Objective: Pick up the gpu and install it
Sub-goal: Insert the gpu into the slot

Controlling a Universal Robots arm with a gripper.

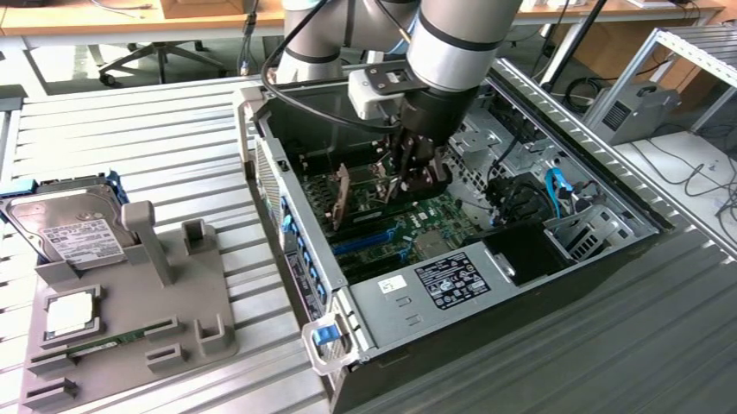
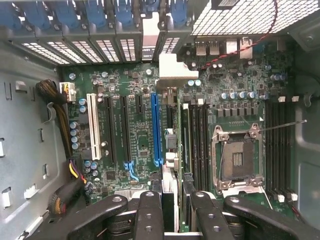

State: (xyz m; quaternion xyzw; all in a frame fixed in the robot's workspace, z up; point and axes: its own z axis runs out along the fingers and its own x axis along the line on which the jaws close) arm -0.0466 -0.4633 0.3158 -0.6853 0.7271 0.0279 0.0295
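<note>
Grey tray [image 1: 127,345] with hard drive [image 1: 69,233] sits well off to the exterior view's left of the gripper [image 1: 415,177]. Gripper is down inside the open computer case [image 1: 381,302], fingers [image 2: 150,215] part-closed on the upright card [image 2: 168,150], edge-on between them, over the motherboard [image 2: 140,140] slots.

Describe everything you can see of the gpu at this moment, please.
The gpu is a thin flat card. In the wrist view it shows edge-on, with its silver metal bracket toward the case's rear slots. In the exterior view its brownish face stands upright inside the open computer case. It is over the green motherboard, just beside the long blue slot. The gripper holds it at the end away from the bracket.
</note>
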